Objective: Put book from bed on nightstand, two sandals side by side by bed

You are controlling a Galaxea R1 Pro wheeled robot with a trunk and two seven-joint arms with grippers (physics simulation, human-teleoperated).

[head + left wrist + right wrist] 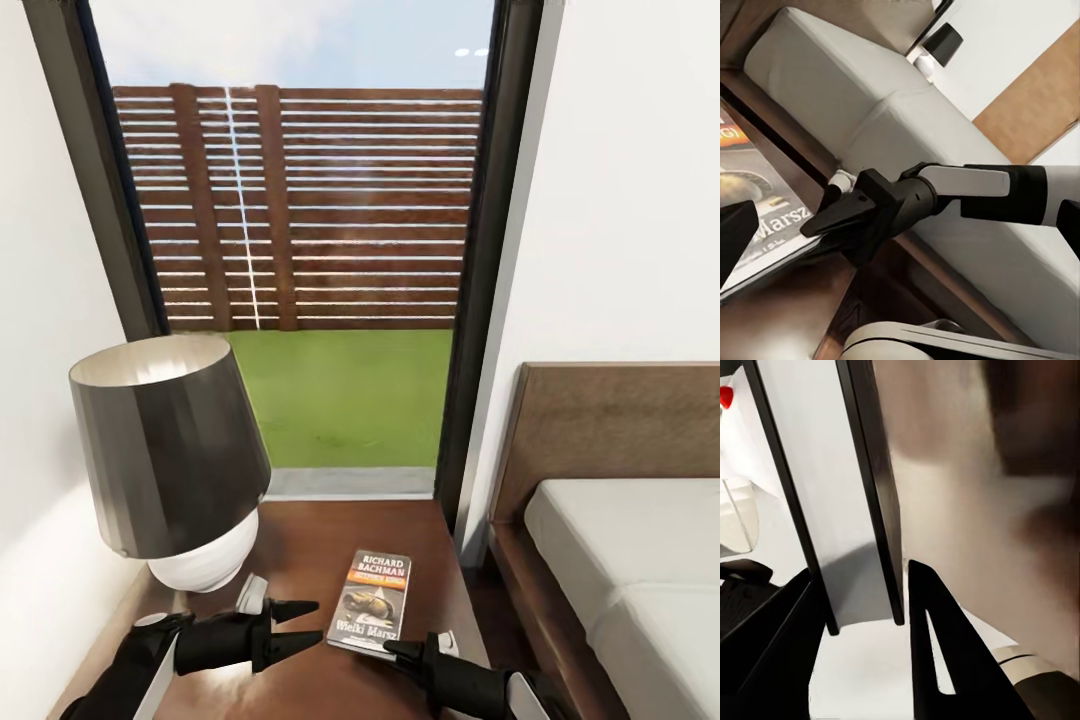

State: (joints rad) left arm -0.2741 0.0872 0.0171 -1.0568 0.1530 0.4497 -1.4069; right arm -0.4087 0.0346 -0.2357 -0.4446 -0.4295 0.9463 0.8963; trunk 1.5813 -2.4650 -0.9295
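The book (pixel 371 601), a dark paperback with an orange band, lies over the dark wooden nightstand (pixel 310 535) near its front right. My right gripper (pixel 392 651) has its fingers on either side of the book's near corner. In the right wrist view the book's edge (pixel 851 495) nearly fills the gap between the two black fingers (pixel 937 652). The left wrist view has the right gripper (pixel 821 223) at the corner of the book (pixel 765 217). My left gripper (pixel 303 623) stands open just left of the book. The sandals are out of view.
A lamp (pixel 170 455) with a dark shade and white base stands on the nightstand's left half, close to my left gripper. The bed (pixel 625 560) with its brown headboard is right of the nightstand. A tall dark-framed window (pixel 300 250) rises behind.
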